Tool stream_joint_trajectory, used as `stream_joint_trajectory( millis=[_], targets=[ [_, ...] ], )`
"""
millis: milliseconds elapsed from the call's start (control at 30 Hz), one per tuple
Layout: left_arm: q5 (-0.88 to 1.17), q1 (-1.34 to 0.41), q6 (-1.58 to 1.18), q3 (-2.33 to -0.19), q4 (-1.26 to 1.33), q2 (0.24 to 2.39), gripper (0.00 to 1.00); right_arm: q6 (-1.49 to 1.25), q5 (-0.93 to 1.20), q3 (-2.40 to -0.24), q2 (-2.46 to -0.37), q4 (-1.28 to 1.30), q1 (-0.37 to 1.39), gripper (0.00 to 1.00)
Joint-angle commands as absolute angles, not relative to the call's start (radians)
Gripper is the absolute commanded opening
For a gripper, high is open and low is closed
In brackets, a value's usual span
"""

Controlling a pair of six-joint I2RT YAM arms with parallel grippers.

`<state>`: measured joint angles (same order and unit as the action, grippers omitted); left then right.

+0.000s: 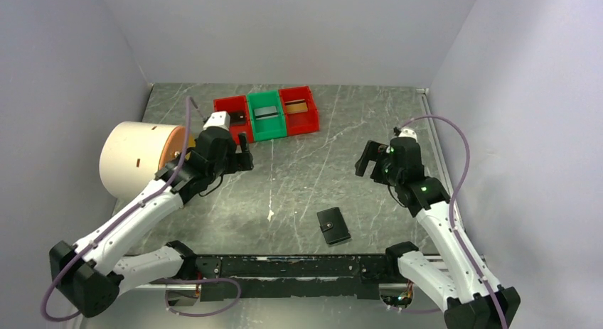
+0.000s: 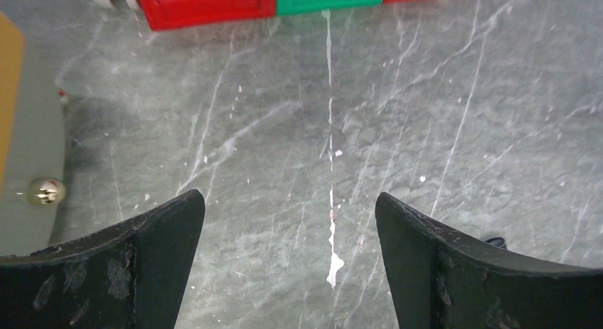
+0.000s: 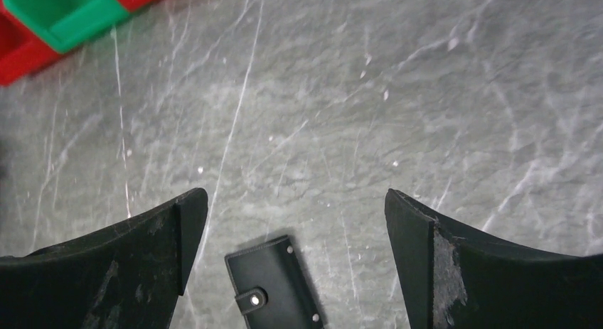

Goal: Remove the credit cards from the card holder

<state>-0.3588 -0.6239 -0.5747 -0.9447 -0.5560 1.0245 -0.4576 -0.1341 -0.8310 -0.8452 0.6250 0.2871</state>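
The card holder [image 1: 333, 225] is a small black wallet lying closed, snap tab fastened, on the table near the front edge. It also shows in the right wrist view [image 3: 274, 286], low between my fingers. A grey card [image 1: 266, 113] lies in the green bin and a tan-orange card [image 1: 297, 107] in the right red bin. Something dark [image 1: 237, 118] sits in the left red bin. My left gripper [image 1: 242, 153] is open and empty just in front of the bins. My right gripper [image 1: 366, 160] is open and empty, above and behind the wallet.
Three joined bins stand at the back: red [image 1: 229, 106], green [image 1: 269, 127], red [image 1: 307, 121]. A large cream cylinder [image 1: 139, 157] lies at the left beside my left arm. White walls close in both sides and the back.
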Motion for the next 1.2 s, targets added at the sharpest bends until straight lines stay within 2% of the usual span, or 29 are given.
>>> stream_joint_trajectory(
  millis=[0,167,333,467,900,1067,1167],
  targets=[
    [-0.278,-0.631,-0.59,-0.943,-0.559,1.137,0.95,-0.433,0.019,-0.759,-0.85,0.631,0.28,0.99],
    [-0.342,-0.607,-0.66,-0.955,-0.667,1.266,0.95,-0.464,0.111,-0.715,-0.892,0.627,0.28,0.99],
    [-0.271,-0.389,-0.62,-0.922,-0.621,1.279,0.95,-0.491,0.155,-0.694,-0.973,0.641,0.288,0.99],
    [-0.241,-0.27,-0.587,-0.898,-0.594,1.246,0.95,-0.506,0.124,-0.693,-1.038,0.654,0.361,0.99],
    [-0.293,-0.223,-0.593,-0.814,-0.62,1.098,0.95,-0.678,-0.192,-0.724,-1.21,0.734,0.762,0.99],
    [-0.176,-0.222,-0.543,-0.794,-0.57,1.067,0.95,-0.738,-0.285,-0.755,-1.279,0.776,0.884,0.99],
    [-0.063,-0.222,-0.498,-0.787,-0.524,1.048,0.95,-0.732,-0.269,-0.761,-1.303,0.741,0.918,0.99]
  ],
)
